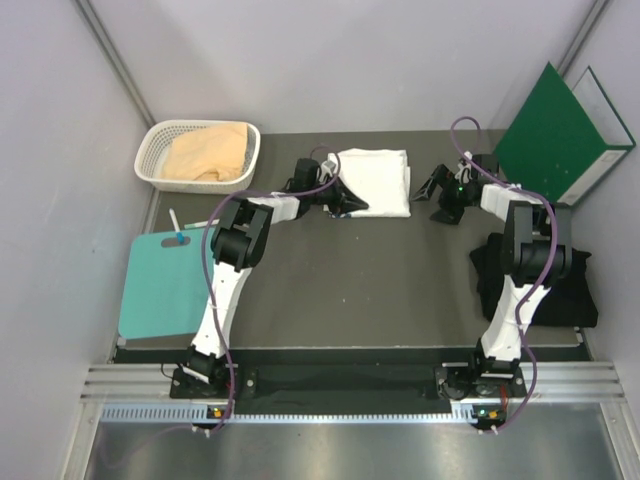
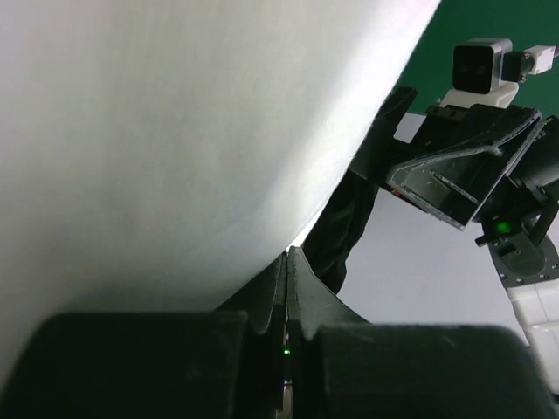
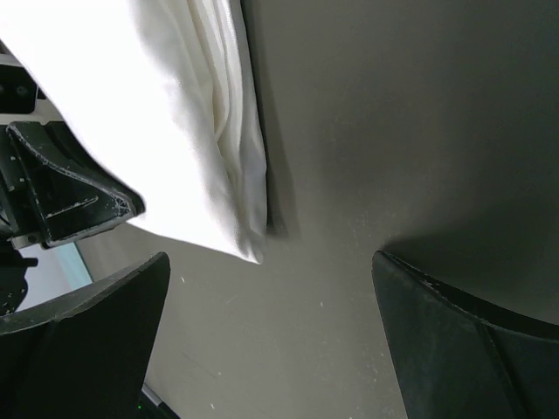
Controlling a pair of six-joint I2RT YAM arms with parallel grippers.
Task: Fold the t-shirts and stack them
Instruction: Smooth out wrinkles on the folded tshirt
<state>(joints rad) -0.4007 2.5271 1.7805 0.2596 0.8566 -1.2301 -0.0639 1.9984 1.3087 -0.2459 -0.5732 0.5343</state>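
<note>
A folded white t-shirt point(image 1: 378, 180) lies at the back middle of the table. My left gripper point(image 1: 350, 202) is at its near left corner. In the left wrist view the jaws point(image 2: 288, 255) are pressed shut where the white cloth point(image 2: 175, 131) runs into their tips. My right gripper point(image 1: 432, 198) stands open just right of that shirt, over bare table point(image 3: 271, 340), with the shirt's corner point(image 3: 249, 244) ahead of it. A black t-shirt point(image 1: 560, 295) lies crumpled at the right, under the right arm. A tan-peach t-shirt point(image 1: 205, 152) sits in a basket.
The white basket point(image 1: 150, 165) stands at the back left. A teal board point(image 1: 160, 285) lies flat at the left edge. A green binder point(image 1: 560, 130) leans at the back right. Grey walls enclose the table.
</note>
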